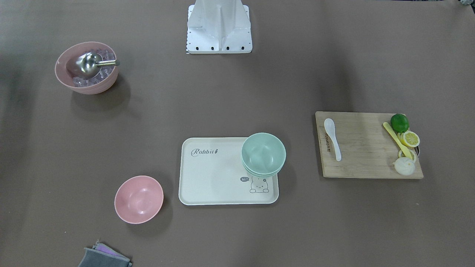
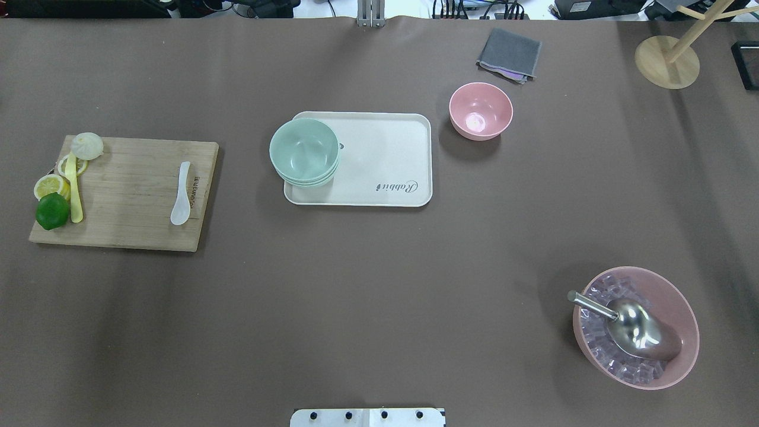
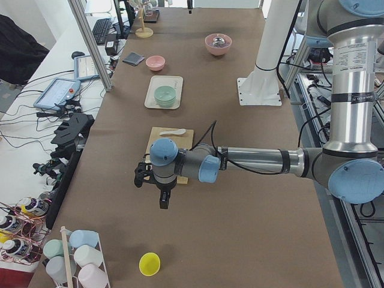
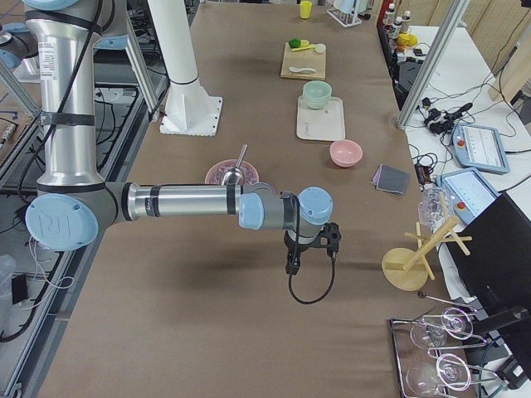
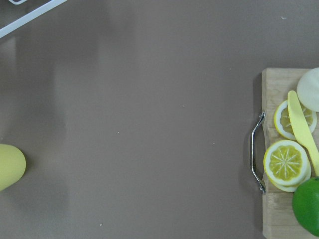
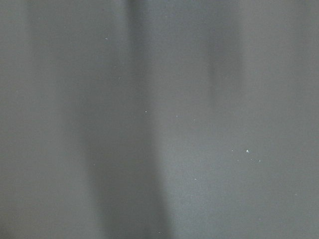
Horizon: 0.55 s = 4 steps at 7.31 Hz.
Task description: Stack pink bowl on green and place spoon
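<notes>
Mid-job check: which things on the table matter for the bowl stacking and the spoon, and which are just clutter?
Job: empty pink bowl, green bowls, white spoon.

Lying about: tray, board, ice bowl, scoop, lime, lemon slices, yellow knife, cloth.

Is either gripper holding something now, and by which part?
Nothing appears held: the pink bowl sits on the table, the white spoon lies on the board.

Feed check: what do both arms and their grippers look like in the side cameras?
The left arm and right arm are silver tubes with grey joints and round light-blue caps. The left gripper and right gripper are black. A thin black cable loops under the right wrist.
</notes>
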{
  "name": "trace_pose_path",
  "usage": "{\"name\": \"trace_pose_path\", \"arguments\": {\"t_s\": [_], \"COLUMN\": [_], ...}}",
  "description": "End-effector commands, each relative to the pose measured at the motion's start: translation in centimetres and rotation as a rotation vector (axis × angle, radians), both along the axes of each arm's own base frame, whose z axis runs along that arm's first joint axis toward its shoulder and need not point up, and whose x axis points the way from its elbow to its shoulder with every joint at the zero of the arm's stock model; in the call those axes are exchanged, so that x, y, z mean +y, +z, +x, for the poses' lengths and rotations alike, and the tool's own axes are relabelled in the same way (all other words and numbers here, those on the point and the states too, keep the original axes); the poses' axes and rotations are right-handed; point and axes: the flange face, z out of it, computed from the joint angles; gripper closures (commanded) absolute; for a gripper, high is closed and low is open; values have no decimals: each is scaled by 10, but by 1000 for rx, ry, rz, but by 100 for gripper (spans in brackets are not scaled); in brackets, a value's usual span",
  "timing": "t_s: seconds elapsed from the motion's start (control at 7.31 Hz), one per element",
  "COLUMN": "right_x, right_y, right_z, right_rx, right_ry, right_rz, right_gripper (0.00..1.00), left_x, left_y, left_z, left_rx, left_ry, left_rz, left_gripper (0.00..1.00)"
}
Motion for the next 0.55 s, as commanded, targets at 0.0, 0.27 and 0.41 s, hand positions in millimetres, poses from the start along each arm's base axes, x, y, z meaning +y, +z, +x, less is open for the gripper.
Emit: {"name": "trace_pose_path", "arguments": {"t_s": [0.0,0.27,0.41], "right_x": [0,-1,-1], "right_y": [0,-1,-1], "right_z": [0,0,0], "right_rx": [1,0,0], "right_ry": [0,0,0], "right_rz": [1,2,2], "right_gripper": [0,0,0], "left_x": [1,1,0], "left_y": [-1,0,0], "left_z": [0,0,0], "left_rx": [-1,-2,-1], "left_ry": [-1,1,1], "left_rz": [0,-2,0], "left_gripper": [2,2,2]}}
